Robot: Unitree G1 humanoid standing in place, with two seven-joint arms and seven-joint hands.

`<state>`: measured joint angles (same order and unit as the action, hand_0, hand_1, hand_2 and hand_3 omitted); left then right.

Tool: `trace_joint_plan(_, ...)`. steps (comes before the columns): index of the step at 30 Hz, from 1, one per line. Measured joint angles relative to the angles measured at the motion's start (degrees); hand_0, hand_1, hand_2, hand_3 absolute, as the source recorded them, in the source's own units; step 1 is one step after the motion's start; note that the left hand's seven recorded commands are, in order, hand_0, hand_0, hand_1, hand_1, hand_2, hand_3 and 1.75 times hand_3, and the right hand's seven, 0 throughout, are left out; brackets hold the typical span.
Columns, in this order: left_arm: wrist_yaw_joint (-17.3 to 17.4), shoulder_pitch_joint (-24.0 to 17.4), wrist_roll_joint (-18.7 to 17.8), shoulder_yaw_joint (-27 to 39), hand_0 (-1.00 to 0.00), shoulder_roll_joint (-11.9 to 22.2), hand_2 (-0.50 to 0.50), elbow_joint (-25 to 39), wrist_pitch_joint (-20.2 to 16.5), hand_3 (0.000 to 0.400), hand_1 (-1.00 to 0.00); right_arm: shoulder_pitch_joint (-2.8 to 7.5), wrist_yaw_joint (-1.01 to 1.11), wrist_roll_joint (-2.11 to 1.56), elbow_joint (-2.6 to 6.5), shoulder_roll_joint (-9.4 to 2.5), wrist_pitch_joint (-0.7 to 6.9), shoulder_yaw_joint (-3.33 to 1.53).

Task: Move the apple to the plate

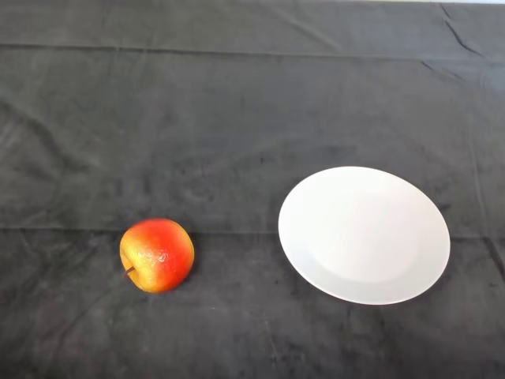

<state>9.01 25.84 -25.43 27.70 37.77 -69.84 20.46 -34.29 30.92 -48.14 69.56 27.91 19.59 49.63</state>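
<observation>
Nothing of the robot shows in the head view, so the state of the hand cannot be told, and places can only be reckoned from where the left arm would enter, at the lower left. Going from left to right: the apple [156,255] lies on the dark cloth of the bench [237,103] toward the lower left, which would put it on the side the arm comes from. It is red and yellow, tipped on its side with the stem pointing left. Well apart from it, to the right and slightly farther back, sits the white plate [364,234], bare, with open cloth between the two. The task appears to be at its very start: the apple has not been lifted and the plate holds nothing. The step in hand looks like the reach. The next move would call for bringing the hand over the apple, closing round its rounded body firmly enough that it does not roll, then carrying it rightward to the plate.
</observation>
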Motion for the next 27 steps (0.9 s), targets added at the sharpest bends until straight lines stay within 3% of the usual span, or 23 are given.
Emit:
trace_joint_plan(11, 4.68, 0.22, 2.58, -3.44, 0.00, -3.52, 0.00, 0.81, 0.00, 0.000, 0.00, 0.00, 0.00, 0.00, 0.00, 0.00, 0.00, 0.00)
trace_joint_plan(17, 8.01, 0.41, 4.31, -4.89, 0.00, -4.30, 0.00, 2.08, 0.00, 0.000, 0.00, 0.00, 0.00, 0.00, 0.00, 0.00, 0.00, 0.00)
trace_joint_plan(27, 10.69, 0.99, 6.12, -6.91, 0.00, -4.71, 0.00, 2.18, 0.10, 0.000, 0.00, 0.00, 0.00, 0.00, 0.00, 0.00, 0.00, 0.00)
